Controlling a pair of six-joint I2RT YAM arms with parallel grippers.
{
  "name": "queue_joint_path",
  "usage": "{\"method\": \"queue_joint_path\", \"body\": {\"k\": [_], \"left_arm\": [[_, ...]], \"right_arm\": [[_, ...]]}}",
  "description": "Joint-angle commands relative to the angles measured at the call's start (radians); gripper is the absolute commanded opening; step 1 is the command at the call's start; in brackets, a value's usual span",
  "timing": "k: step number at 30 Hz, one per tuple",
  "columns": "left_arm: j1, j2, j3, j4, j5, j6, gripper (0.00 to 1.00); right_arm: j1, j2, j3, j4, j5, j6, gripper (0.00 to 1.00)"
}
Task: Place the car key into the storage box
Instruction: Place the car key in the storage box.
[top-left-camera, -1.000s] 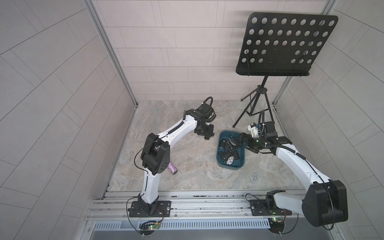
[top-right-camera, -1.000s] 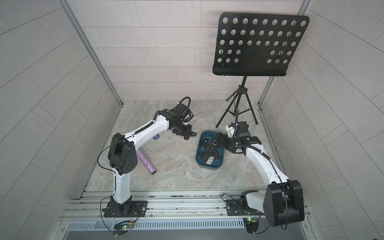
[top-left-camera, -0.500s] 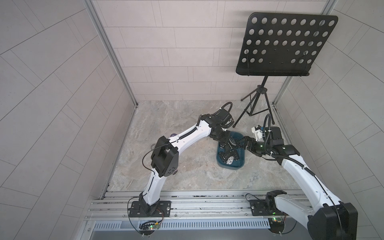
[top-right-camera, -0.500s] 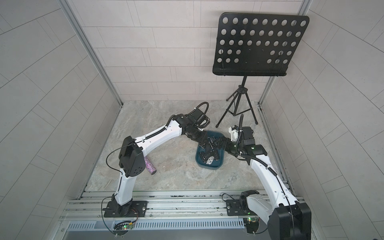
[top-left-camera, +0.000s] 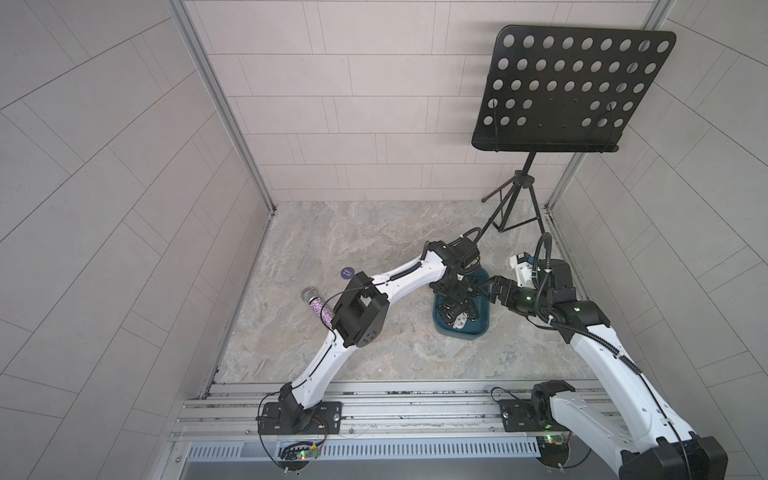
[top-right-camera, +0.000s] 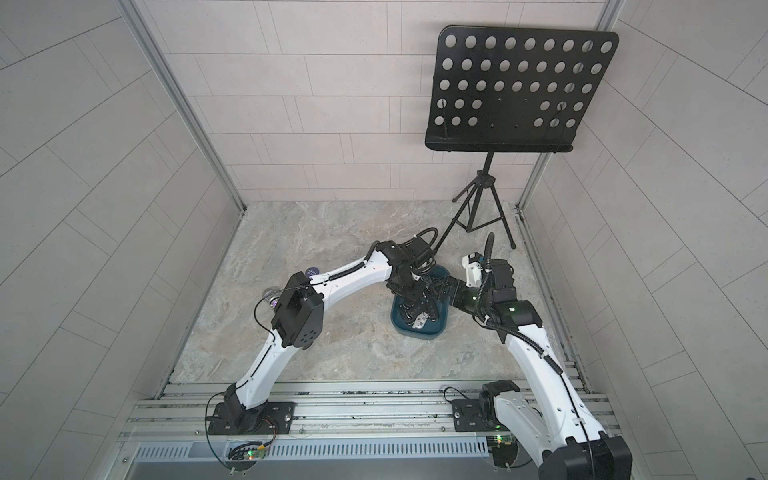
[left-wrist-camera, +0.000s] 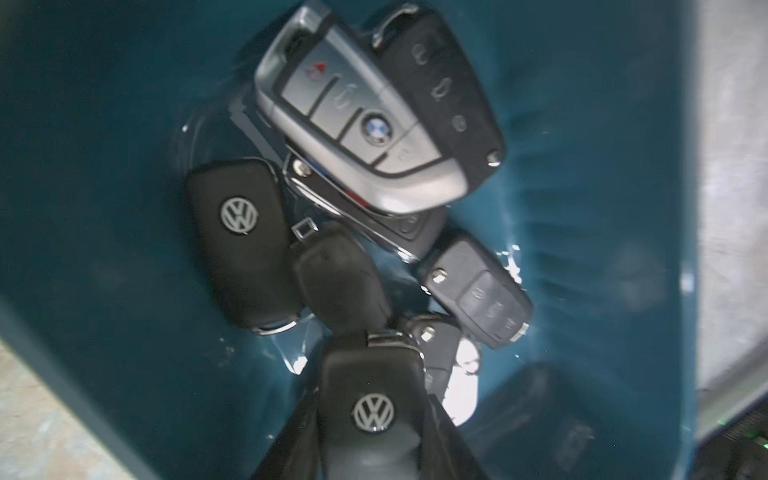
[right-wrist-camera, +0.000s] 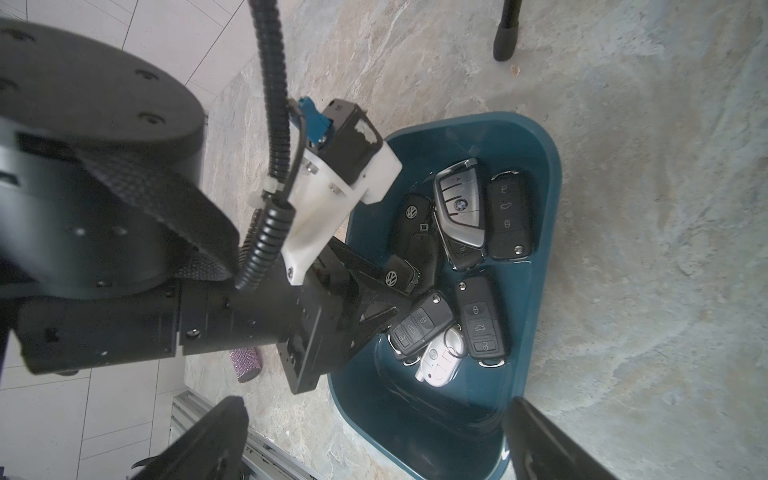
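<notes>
Car key (left-wrist-camera: 372, 409) pinched in left claw (right-wrist-camera: 390, 295), low over storage box (left-wrist-camera: 104, 187), fob pile (left-wrist-camera: 357, 124) just beneath. Right claw (right-wrist-camera: 376, 401) gapes wide alongside. Risk: released key skids off pile toward box wall; close claws may collide.

The car key (left-wrist-camera: 372, 409) clamped in the left gripper (left-wrist-camera: 371, 398) is cut off by the frame edge in the blurred left wrist view, where a white fob (left-wrist-camera: 463, 386) is largely buried under black fobs (left-wrist-camera: 245, 249). In both top views part of the far end of the storage box (top-left-camera: 442, 328) is masked by the left arm (top-left-camera: 415, 278) and the microphone (top-left-camera: 318, 309) is partly hidden behind its elbow (top-left-camera: 359, 316); the fingers (right-wrist-camera: 540, 440) of the right gripper (right-wrist-camera: 374, 401) are cropped in its wrist view
</notes>
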Motion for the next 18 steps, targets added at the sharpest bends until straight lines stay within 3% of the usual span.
{"method": "queue_joint_path", "body": {"k": [1,8,18], "left_arm": [[-0.009,0.017,0.037,-0.044,-0.072,0.028,0.29],[-0.02,0.049,0.056,-0.049,-0.095,0.026,0.32],[-0.024,0.037,0.064,-0.053,-0.097,0.013,0.49]], "right_arm": [[-0.003,-0.006,-0.006,0.016,0.006,-0.004,1.0],[-0.006,-0.007,0.0,0.014,0.0,-0.019,1.0],[-0.005,-0.001,0.002,0.008,0.0,-0.018,1.0]]}}
